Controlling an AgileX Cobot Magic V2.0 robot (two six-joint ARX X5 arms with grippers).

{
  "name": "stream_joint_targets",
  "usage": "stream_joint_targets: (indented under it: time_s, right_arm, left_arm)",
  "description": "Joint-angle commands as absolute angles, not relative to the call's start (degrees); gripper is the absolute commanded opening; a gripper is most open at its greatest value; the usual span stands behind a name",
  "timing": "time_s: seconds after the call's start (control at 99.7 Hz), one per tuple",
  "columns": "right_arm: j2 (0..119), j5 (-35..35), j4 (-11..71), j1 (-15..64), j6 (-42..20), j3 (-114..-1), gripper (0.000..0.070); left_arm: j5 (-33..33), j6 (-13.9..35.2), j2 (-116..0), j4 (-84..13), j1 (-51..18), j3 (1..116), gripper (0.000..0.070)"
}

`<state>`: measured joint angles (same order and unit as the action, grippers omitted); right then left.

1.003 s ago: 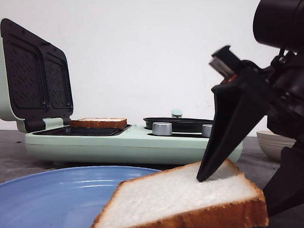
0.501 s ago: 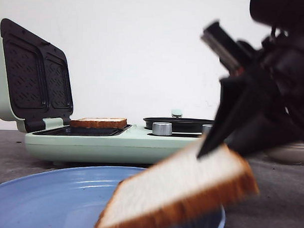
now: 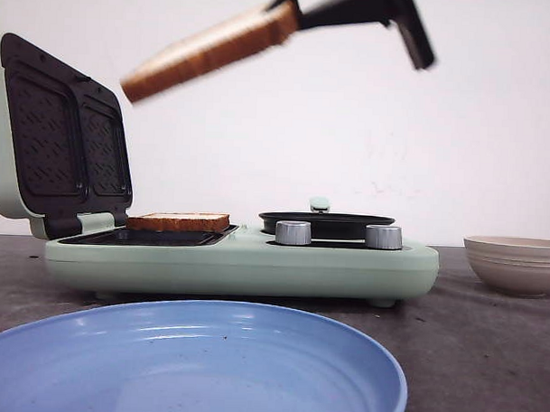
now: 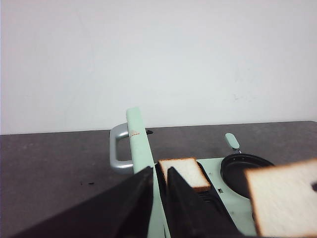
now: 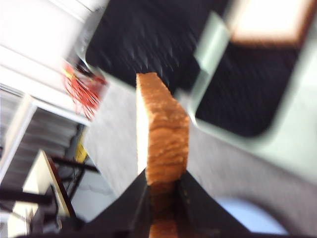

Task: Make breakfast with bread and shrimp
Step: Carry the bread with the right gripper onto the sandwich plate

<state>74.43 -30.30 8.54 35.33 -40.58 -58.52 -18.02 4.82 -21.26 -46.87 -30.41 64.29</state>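
A plain white wall closes off the far edge of the dark grey counter [image 3: 487,358], and from my console I can see the mint-green sandwich maker [image 3: 241,259] standing across the middle of it, its lid [image 3: 56,135] tilted up on the left with the two dark grill plates facing inward. One bread slice [image 3: 178,222] lies flat on the maker's left-hand plate; next to it, on the maker's right half, sits a shallow black pan [image 3: 327,223] with two silver knobs [image 3: 293,232] in front. The right end effector [image 3: 295,12] is high in the air above the maker, closed tight on one crust edge of the second bread slice [image 3: 208,52], which juts out leftward and tips downward at its free end; my right wrist camera is blurred but shows the fingers [image 5: 185,198] pinching the brown crust between them. The left end effector [image 4: 158,173] hangs back on the near side of the maker with its jaws nearly together and nothing between them. A blue plate [image 3: 188,366] sits at the near edge of the counter, and a beige bowl [image 3: 515,261] rests toward the right edge. I cannot find the shrimp in any of my views
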Motion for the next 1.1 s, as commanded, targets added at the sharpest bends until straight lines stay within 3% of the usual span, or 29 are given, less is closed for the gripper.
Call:
stream_joint_targets:
  time_s: [0.0,0.221,0.501,1.093]
  right_arm:
    - [79.42,-31.68,8.49,35.11,-39.27,-61.08,0.0001]
    - [94.83,-37.95,5.52,34.09,-38.98,-70.85,0.0001]
    - [107.92,-39.4,5.61,33.98,-40.69,-80.84,0.0001]
    - [115.42,-37.45,1.52,33.98,-47.16,-82.59,0.0001]
  left_arm:
    - [-17.96,3.9,-21.28,-46.17,-30.74,64.93,0.0]
    - [-17.56,3.92,-21.28,-46.19,-30.74,64.93,0.0]
    - [-16.99,3.97,-21.28,-46.19,-30.72,64.93,0.0]
    - [-16.45,3.99,-21.28,-46.24,-30.74,64.9,0.0]
